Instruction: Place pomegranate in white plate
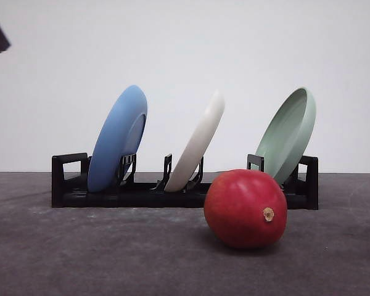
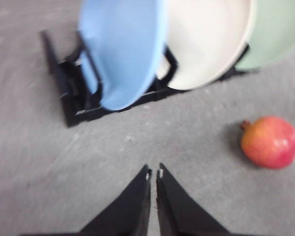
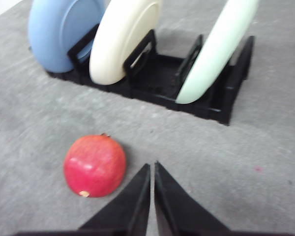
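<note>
Nearest to me, the pomegranate [image 1: 245, 209] lies on the grey table [image 1: 98, 259], right of centre, just in front of the black rack [image 1: 68, 185]. My left gripper [image 2: 154, 173] has its fingers pressed together over bare table, apart from the fruit. My right gripper [image 3: 152, 167] is likewise pressed together, beside the fruit. Farther back, the rack holds the blue plate [image 1: 118, 137], white plate [image 1: 198, 142] and green plate [image 1: 288, 132] on edge, tilted.

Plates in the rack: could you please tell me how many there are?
3, all leaning in the black rack: the blue plate at its left end, the white plate in the middle, the green plate at its right end.
</note>
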You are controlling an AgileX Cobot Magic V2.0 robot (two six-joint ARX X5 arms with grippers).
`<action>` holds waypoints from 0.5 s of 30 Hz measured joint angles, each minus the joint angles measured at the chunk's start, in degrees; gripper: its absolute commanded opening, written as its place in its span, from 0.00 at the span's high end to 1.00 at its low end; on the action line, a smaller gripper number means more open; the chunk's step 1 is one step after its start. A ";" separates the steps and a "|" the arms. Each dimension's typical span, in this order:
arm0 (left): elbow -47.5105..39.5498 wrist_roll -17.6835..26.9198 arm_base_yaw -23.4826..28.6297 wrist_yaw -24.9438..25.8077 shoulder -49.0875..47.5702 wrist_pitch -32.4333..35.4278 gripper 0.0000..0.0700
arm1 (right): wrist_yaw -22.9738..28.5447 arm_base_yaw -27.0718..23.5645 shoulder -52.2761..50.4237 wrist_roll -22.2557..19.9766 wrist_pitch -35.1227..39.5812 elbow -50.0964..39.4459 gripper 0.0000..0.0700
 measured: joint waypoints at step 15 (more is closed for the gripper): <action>1.51 3.02 -4.81 1.03 2.32 2.82 0.46 | -0.09 0.02 0.07 -0.02 0.17 0.00 0.44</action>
